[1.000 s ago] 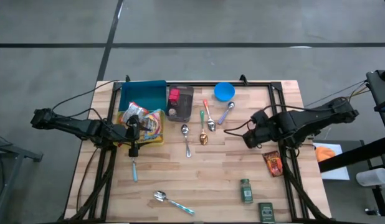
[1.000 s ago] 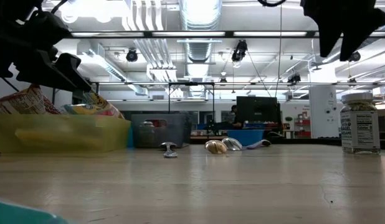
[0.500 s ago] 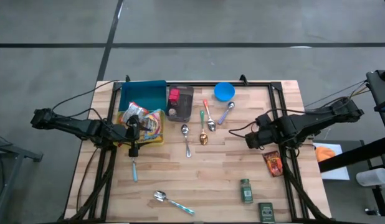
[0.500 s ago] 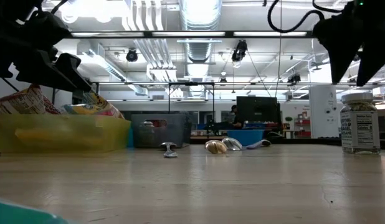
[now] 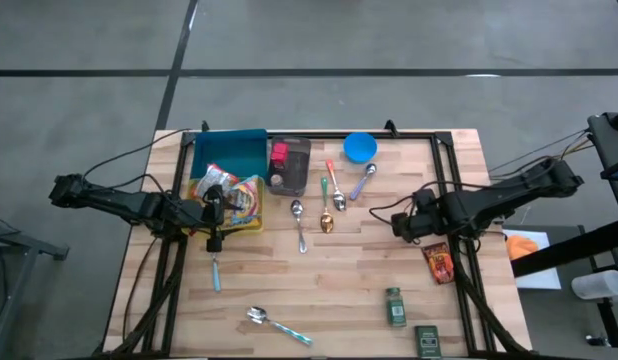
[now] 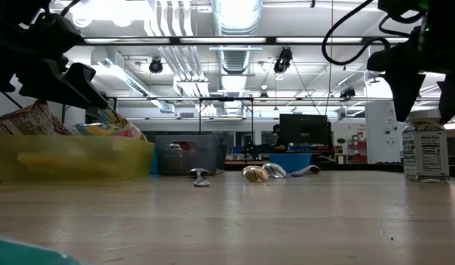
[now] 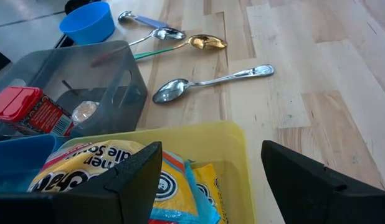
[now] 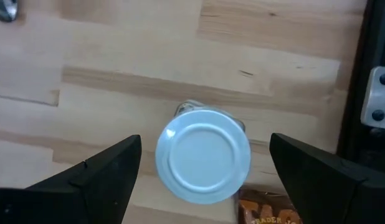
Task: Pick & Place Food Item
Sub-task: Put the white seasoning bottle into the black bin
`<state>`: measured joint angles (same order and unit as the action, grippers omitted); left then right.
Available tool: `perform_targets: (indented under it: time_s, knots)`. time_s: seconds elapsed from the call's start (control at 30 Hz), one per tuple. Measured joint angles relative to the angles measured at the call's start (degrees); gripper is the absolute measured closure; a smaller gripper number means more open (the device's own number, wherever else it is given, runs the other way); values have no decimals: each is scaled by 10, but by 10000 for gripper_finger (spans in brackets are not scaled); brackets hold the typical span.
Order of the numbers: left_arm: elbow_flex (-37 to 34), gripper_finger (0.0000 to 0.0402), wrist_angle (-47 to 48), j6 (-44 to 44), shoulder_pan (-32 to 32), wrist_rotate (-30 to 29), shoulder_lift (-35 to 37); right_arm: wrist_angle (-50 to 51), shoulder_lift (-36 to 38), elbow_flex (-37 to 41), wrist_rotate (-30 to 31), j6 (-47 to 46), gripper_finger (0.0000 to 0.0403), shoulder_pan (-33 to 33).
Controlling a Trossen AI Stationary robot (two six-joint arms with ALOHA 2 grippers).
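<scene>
The right gripper (image 5: 399, 224) hangs over the right half of the table (image 5: 339, 290), its fingers spread wide with nothing between them; straight below it, seen from its wrist, stands a jar with a white lid (image 8: 203, 155), upright on the wood and centred in the gap between the two fingers without touching either; just beside the jar, on the side toward the table's near edge, lies an orange-brown packet (image 5: 438, 262); a green-capped spice jar (image 5: 394, 306) stands a little further off, toward the near edge. The left gripper (image 5: 214, 208) waits over the yellow bin (image 7: 199, 140), its fingers also wide apart and holding nothing; colourful snack bags (image 7: 86, 174) lie in the bin directly under it; beyond its fingertips a grey container (image 7: 74, 87), several spoons (image 7: 208, 81) and a blue bowl (image 7: 88, 22) sit on the boards.
</scene>
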<state>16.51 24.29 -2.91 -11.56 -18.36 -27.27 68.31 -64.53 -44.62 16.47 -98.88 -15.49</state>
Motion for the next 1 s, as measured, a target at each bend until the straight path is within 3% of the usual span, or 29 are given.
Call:
perform_targets:
  time_s: [0.43, 0.83, 1.0]
  knots:
    - [0, 130, 0, -1, 0, 0, 0, -12, -58, 1, 0, -32, 60, 0]
    - [0, 130, 0, 1, 0, 0, 0, -25, -80, 1, 8, -27, 199, 0]
    - [0, 130, 0, 1, 0, 0, 0, -27, -80, 0, 10, -17, 205, 0]
